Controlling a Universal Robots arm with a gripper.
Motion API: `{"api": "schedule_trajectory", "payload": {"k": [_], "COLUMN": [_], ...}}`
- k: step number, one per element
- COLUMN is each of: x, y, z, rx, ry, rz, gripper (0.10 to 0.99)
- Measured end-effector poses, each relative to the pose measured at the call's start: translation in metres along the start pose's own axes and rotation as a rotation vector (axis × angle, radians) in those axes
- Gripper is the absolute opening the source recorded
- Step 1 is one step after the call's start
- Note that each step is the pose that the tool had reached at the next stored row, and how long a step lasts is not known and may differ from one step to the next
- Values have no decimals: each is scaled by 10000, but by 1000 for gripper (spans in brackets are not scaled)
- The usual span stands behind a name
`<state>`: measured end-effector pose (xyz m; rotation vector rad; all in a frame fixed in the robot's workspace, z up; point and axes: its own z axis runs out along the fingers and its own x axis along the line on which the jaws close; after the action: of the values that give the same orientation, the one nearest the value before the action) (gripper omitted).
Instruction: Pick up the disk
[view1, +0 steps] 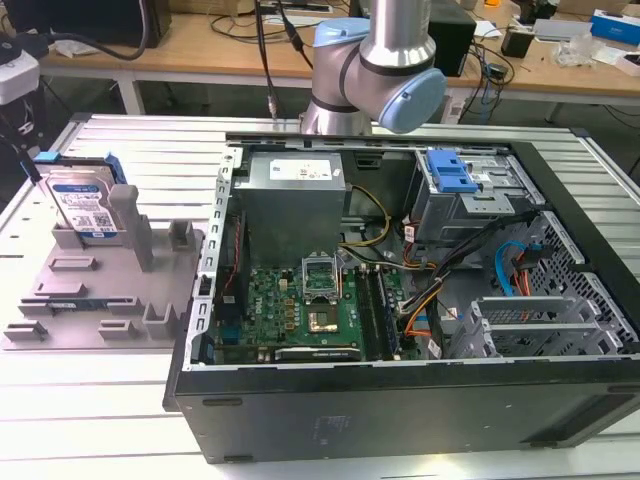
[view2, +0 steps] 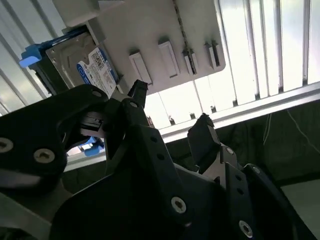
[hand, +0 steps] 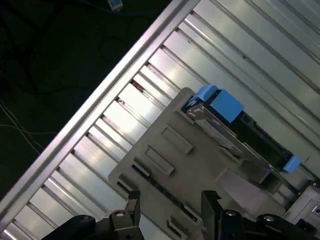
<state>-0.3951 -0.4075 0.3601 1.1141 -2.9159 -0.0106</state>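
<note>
Looking at both wrist views, you'll see the gripper spread wide, nothing btwn its fingers, hanging clear of the grey fixture. The disk stands tilted on edge at the fixture's far corner, exterior view's left, leaning on an upright post that hides one side. Second wrist view: gripper body covers part of the disk. First wrist view: disk edge-on, label unseen. Arm is cut off at frame top, behind the open PC case.

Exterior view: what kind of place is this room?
Probably a robotics lab or workshop: a robot arm stands by an opened computer case on a slatted metal table, with cluttered workbenches behind.
</note>
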Motion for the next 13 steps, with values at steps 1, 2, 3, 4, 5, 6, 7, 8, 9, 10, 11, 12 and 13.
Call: {"api": "schedule_trajectory", "payload": {"k": [1,2,3,4,5,6,7,8,9,10,11,12,13], "x": [0,0,0,0,0,0,0,0,0,0,0,0,0], "y": [0,0,0,0,0,0,0,0,0,0,0,0,-1], "z": [2,5,6,8,10,11,11,13,14,15,16,16,17], "rx": [3,7,10,16,21,25,28,32,35,39,42,45,49], "ry": [3,5,8,13,17,19,22,25,28,31,33,36,39], "rz": [-213,-441,-627,-998,-1329,-1526,-1705,-1978,-2158,-2402,-2577,-2790,-2965], "gripper": [604,604,604,604,604,604,604,604,604,604,604,604,604]}}
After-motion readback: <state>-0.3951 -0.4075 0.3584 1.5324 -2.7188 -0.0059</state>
